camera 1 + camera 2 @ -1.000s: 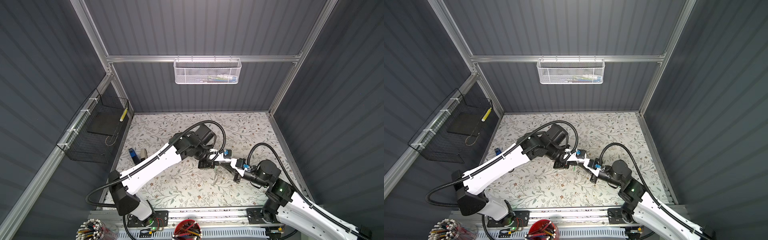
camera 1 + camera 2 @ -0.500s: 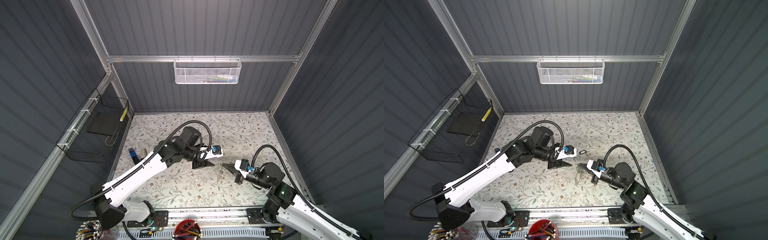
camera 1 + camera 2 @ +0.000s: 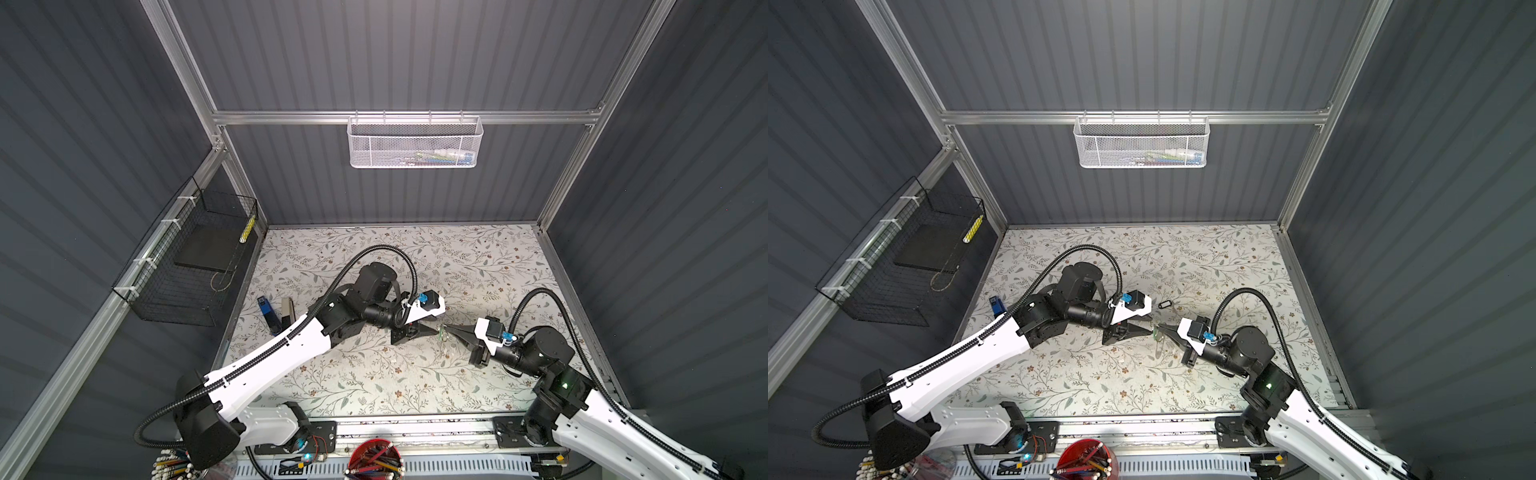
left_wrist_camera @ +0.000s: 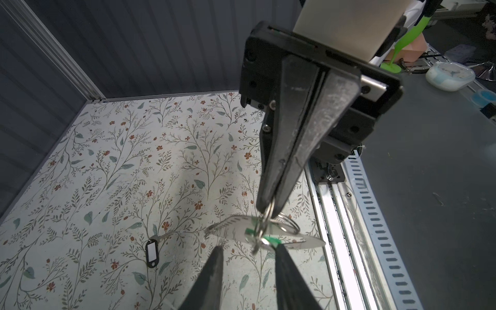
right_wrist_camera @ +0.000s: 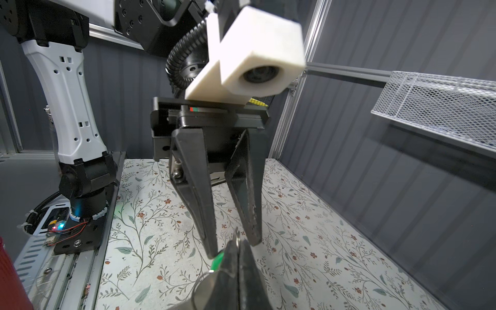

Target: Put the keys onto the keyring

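one key seems done: green key [image 4: 271, 239] hangs off the keyring [image 4: 233, 228] clamped in my right gripper [image 4: 268, 208]; left gripper [image 4: 248, 248] gapes around it. black-tagged key [image 3: 1163, 305] lies at twelve o'clock of them, unthreaded.

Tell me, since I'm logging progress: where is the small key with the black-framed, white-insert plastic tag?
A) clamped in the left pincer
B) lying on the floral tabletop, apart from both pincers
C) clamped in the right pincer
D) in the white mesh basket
B: the small key with the black-framed, white-insert plastic tag lies flat on the floral tabletop, clear of the left pincer and the right pincer.
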`<state>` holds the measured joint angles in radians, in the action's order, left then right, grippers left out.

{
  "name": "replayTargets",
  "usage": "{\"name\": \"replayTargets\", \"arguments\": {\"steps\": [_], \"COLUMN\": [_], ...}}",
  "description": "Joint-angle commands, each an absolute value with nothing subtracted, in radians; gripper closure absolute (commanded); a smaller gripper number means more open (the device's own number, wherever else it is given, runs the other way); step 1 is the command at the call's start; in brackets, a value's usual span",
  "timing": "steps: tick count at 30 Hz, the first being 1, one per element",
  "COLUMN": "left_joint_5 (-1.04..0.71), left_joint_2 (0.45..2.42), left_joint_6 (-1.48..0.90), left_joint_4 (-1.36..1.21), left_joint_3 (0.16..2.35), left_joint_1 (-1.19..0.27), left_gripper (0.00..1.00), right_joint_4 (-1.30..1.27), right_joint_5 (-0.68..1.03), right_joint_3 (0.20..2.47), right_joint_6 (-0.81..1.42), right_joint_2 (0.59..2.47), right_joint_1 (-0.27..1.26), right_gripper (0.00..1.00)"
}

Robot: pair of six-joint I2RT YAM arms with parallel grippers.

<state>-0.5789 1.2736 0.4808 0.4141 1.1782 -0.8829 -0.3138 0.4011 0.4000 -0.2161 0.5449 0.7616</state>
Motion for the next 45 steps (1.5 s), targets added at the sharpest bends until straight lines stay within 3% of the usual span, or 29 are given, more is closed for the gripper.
{"name": "replayTargets", "arguments": {"steps": [1,6,10,22,30,38,45], "left_joint_5": [-0.629,-0.636,-0.626,-0.59,-0.588,-0.596,-0.602], "left_joint_2": [1.265,1.267,1.261,1.262,1.269,1.304,1.318], "left_joint_6": [0.459,0.464,0.487,0.549,0.585,0.621,0.653], "left_joint_4": [0.385,0.387,0.405,0.487,0.513,0.573,0.617], "left_joint_3": [1.177,1.176,1.178,1.231,1.261,1.297,1.321], "left_joint_1": [-0.885,-0.884,-0.885,-0.885,-0.884,-0.885,-0.884], "left_gripper": [0.68,0.69,0.82,0.71,0.73,0.82,0.97], "right_joint_4": [-0.365,-0.365,-0.36,-0.356,-0.34,-0.346,-0.356], "right_joint_5": [0.417,0.417,0.416,0.434,0.452,0.455,0.446], "right_joint_3": [0.397,0.397,0.397,0.399,0.405,0.409,0.411], "right_joint_6": [-0.202,-0.203,-0.208,-0.209,-0.212,-0.215,-0.219], "right_joint_2": [0.541,0.537,0.537,0.543,0.547,0.552,0.546], "right_joint_1": [0.762,0.762,0.763,0.762,0.762,0.763,0.762], "right_gripper": [1.0,1.0,1.0,1.0,1.0,1.0,1.0]}}
